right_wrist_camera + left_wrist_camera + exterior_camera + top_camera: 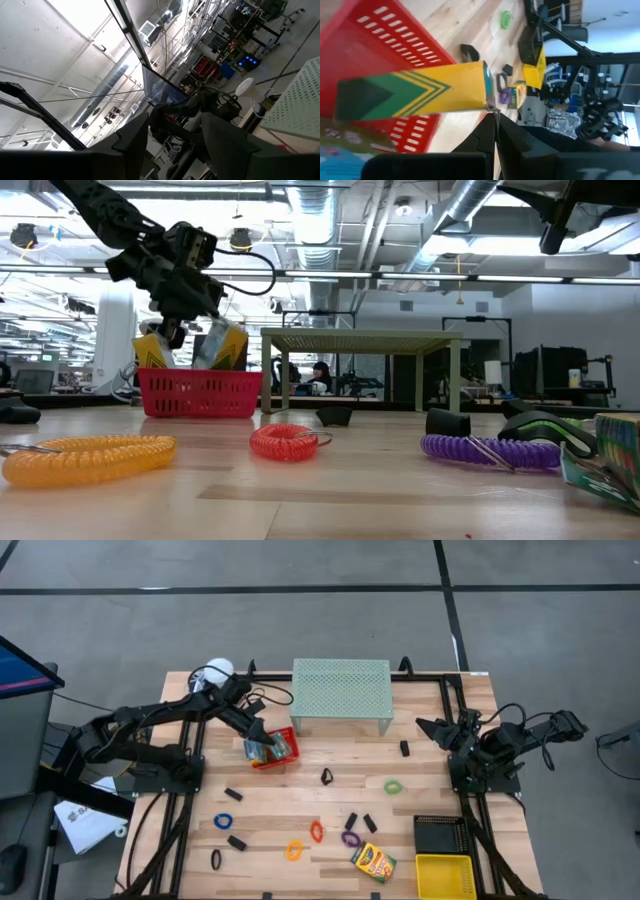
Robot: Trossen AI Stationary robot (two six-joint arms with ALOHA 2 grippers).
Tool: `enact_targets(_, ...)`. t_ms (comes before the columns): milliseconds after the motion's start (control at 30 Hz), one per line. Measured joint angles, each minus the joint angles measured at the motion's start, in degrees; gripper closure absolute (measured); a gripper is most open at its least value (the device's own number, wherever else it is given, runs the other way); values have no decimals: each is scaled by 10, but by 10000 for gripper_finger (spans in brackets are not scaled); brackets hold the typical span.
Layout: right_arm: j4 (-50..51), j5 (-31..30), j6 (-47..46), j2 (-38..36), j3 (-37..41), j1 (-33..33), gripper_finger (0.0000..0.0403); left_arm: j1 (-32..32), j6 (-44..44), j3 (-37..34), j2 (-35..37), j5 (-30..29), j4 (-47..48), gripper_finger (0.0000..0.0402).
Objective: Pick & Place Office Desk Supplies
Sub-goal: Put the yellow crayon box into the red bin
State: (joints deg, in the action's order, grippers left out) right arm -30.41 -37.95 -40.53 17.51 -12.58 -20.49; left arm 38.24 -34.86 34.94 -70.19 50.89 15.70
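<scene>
My left gripper [262,743] is over the red tray [288,762], shut on a yellow-green crayon box [420,92]. In the low view that box [226,345] pokes up above the tray's wall [200,394], next to a second box [150,352]. Another crayon box [373,862] lies flat near the table's near edge. Coloured elastic loops, green [393,786], blue [222,822], orange [294,850], red [316,831] and purple [350,838], lie on the wood among several small black clips [233,794]. My right gripper [177,137] waits open at the table's right side, pointing roughly sideways across the table. My left gripper pinches the crayon box by a thin edge at one end corner [492,106], between its two fingers [482,137]. The fingers come from above, slanting down into the tray. The box sits tilted, its other end down inside the red tray; whether it rests there I cannot tell.
The mint-green mesh shelf [341,690] stands just beyond the red tray, toward the far edge. A black tray [440,834] and a yellow tray [445,875] sit at the near right corner. Bare wood lies between the red tray and the loops.
</scene>
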Motion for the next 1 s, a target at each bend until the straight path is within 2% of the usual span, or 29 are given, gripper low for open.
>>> enact_targets(200,0,-1,0,0,0,0,220,1,3,0,5,-6,16,401)
enact_targets(300,0,-1,0,0,0,0,220,1,4,0,5,-37,32,395)
enact_targets(400,0,-1,0,0,0,0,220,3,5,0,5,-70,49,375)
enact_targets(533,0,-1,0,0,0,0,220,18,10,0,15,-85,69,331)
enact_targets(767,0,-1,0,0,0,0,220,55,13,0,93,-91,121,269)
enact_targets(1000,1,-3,3,1,0,0,220,67,-12,0,185,-94,150,258)
